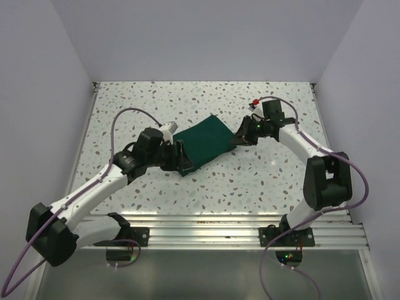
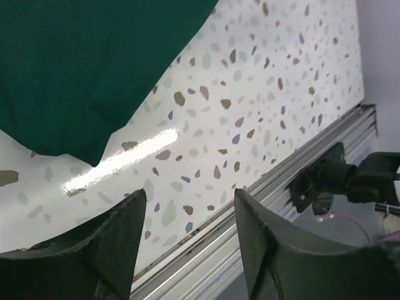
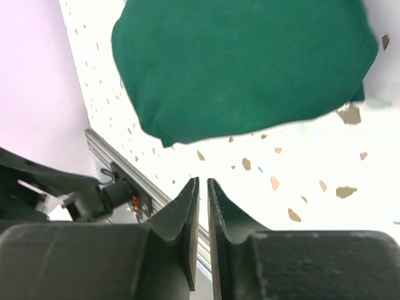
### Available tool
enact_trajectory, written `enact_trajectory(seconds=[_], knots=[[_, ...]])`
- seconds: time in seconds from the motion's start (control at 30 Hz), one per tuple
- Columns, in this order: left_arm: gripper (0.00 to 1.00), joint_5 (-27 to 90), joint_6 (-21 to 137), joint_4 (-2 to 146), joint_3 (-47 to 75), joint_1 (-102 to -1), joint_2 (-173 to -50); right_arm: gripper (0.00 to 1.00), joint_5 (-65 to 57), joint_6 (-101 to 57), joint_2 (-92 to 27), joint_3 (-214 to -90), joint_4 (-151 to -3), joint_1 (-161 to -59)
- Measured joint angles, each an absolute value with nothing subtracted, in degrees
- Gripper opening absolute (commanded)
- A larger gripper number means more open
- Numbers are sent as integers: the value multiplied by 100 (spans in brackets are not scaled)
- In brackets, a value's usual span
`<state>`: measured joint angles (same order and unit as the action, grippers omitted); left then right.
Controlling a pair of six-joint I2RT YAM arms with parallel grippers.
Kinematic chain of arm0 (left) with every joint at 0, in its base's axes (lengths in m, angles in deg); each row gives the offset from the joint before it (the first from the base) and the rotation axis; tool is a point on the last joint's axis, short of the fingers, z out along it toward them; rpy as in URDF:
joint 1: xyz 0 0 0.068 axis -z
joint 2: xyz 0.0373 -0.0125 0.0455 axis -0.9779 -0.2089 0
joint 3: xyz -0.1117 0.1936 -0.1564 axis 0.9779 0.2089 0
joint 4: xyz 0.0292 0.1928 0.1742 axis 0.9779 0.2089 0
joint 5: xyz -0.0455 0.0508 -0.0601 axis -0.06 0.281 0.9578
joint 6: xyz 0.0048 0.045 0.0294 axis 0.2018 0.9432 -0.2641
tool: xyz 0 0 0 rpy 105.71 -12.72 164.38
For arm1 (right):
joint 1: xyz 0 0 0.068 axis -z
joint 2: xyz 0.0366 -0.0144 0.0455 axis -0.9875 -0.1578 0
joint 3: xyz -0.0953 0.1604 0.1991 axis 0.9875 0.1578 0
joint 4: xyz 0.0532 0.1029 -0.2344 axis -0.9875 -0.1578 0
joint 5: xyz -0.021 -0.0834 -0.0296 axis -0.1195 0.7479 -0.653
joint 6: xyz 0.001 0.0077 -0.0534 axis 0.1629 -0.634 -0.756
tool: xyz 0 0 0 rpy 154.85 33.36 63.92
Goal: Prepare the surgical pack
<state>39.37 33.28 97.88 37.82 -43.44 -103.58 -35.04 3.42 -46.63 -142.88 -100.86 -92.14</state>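
The surgical pack (image 1: 203,142) is a dark green cloth folded into a flat rectangle, lying slanted at the middle of the speckled table. My left gripper (image 1: 181,164) sits at its near left corner. In the left wrist view the cloth (image 2: 81,69) lies above and to the left of the left gripper (image 2: 187,194), whose jaws stand wide apart over bare table. My right gripper (image 1: 239,139) is at the cloth's right edge. In the right wrist view the right gripper (image 3: 202,181) shows a thin slit between its jaws with nothing in it, and the cloth (image 3: 244,62) lies just beyond.
An aluminium rail (image 1: 219,228) runs along the table's near edge, with both arm bases bolted to it. Lilac walls close in the left, back and right sides. A small red-and-white piece (image 1: 255,102) sits by the right arm's wrist.
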Motion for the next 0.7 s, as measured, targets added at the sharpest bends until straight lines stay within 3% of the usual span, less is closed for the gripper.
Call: enact_trajectory(seconds=[0.03, 0.07, 0.1, 0.23, 0.27, 0.37, 0.4, 0.7], knots=[[65, 3874, 3256, 9775, 3782, -4344, -10124, 16, -3493, 296, -4532, -14268, -10132, -9214], [72, 3799, 3177, 9770, 3782, -4344, -9938, 19, -3484, 241, -4390, -14233, -10195, -9214], [99, 3738, 3138, 9766, 3782, -4346, -9802, 21, -3473, 198, -4276, -14170, -10212, -9214], [100, 3487, 2924, 9759, 3762, -4359, -9652, 37, -3425, 113, -4104, -13713, -10256, -9214], [100, 3434, 2893, 9759, 3760, -4368, -9658, 50, -3373, 108, -4104, -13586, -10271, -9214], [100, 3314, 2797, 9768, 3762, -4396, -9662, 77, -3242, 110, -4101, -13326, -10390, -9214], [100, 3294, 2755, 9766, 3760, -4403, -9662, 98, -3172, 106, -4097, -13274, -10442, -9214], [100, 3353, 2185, 9331, 4472, -4420, -9142, 99, -3239, 215, -3695, -12907, -10313, -9210]])
